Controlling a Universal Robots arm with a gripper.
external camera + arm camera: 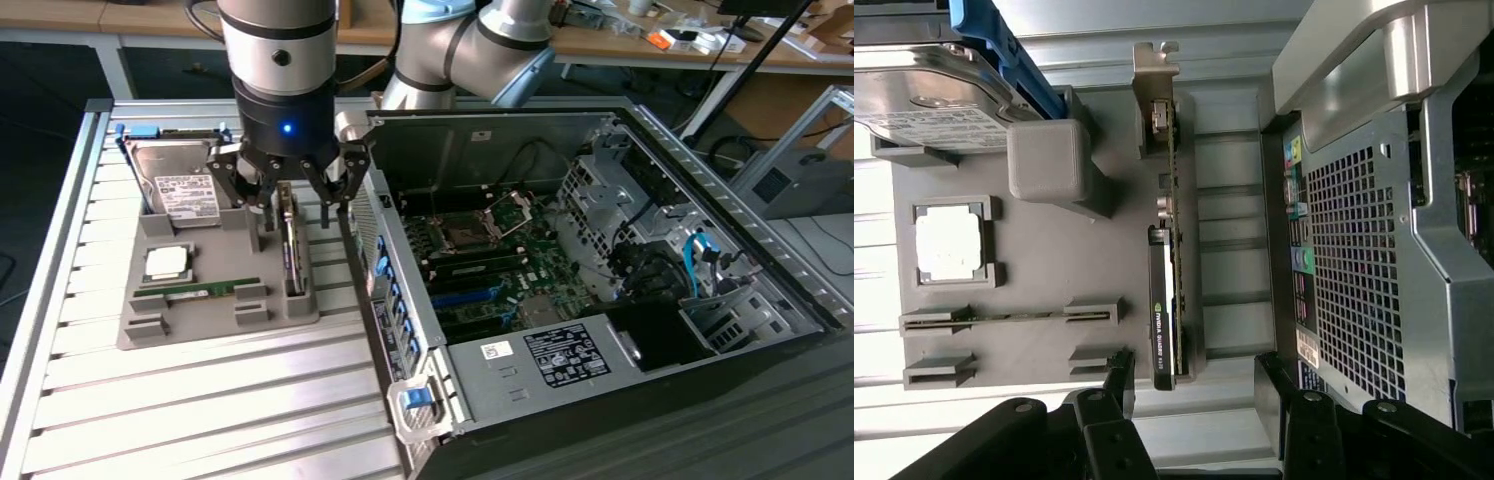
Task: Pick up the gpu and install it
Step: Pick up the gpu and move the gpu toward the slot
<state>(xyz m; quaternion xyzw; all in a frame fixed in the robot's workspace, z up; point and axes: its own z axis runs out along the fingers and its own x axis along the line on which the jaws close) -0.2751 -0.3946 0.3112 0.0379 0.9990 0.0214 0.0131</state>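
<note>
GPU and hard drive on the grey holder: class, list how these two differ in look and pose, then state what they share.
The gpu is a thin dark card with a silver end bracket; the hard drive is a thicker silver block with a white label. The gpu stands on its long edge in a slot; the hard drive is propped with its labelled face showing. Both sit in the grey holder.

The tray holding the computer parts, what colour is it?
Plain grey. The tray shows best in the wrist view.
</note>
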